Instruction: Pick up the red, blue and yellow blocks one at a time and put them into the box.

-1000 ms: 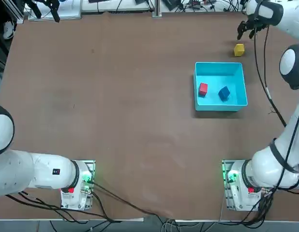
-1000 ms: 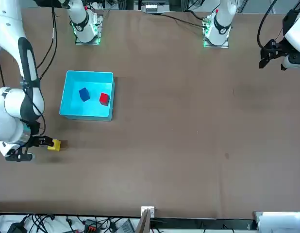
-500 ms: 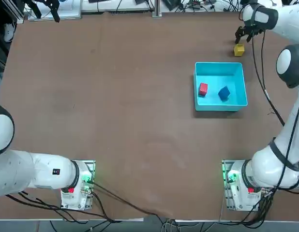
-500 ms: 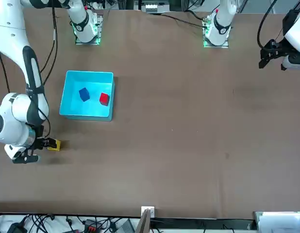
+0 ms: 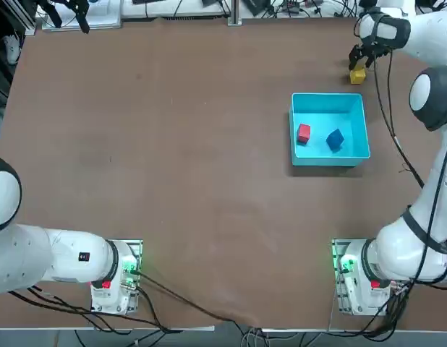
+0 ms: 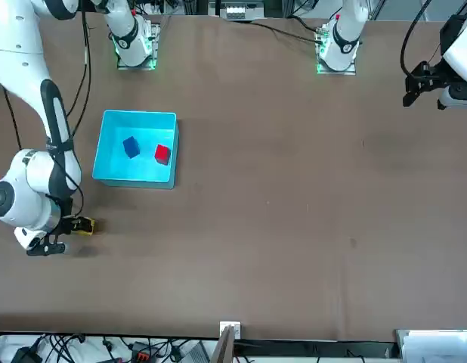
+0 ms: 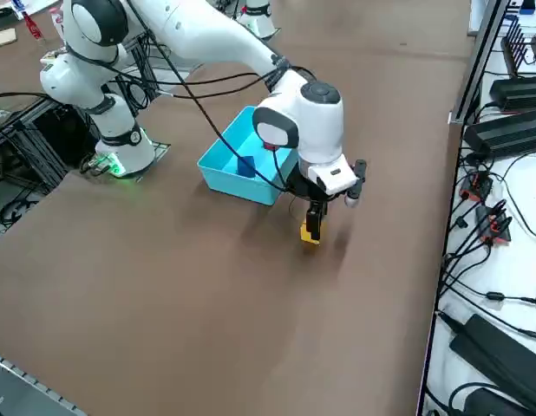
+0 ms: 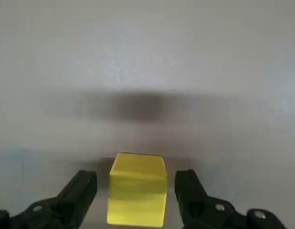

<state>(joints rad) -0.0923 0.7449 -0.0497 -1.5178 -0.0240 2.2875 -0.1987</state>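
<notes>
The right gripper (image 8: 136, 175) reaches in from the edge of the frame, its two black fingers (image 8: 79, 193) standing open, one on each side of a plain yellow block (image 8: 137, 191), with a narrow gap showing on both sides. Round screws (image 8: 219, 207) dot the dark finger parts. A blurred dark shadow (image 8: 138, 106) crosses the middle of the frame on the pale greyish tabletop (image 8: 138, 43).

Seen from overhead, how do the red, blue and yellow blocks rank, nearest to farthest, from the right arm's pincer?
1. Yellow block: right at the pincer, between its open fingers.
2. Blue block: in the box, on its right side.
3. Red block: in the box, near its left wall.
</notes>
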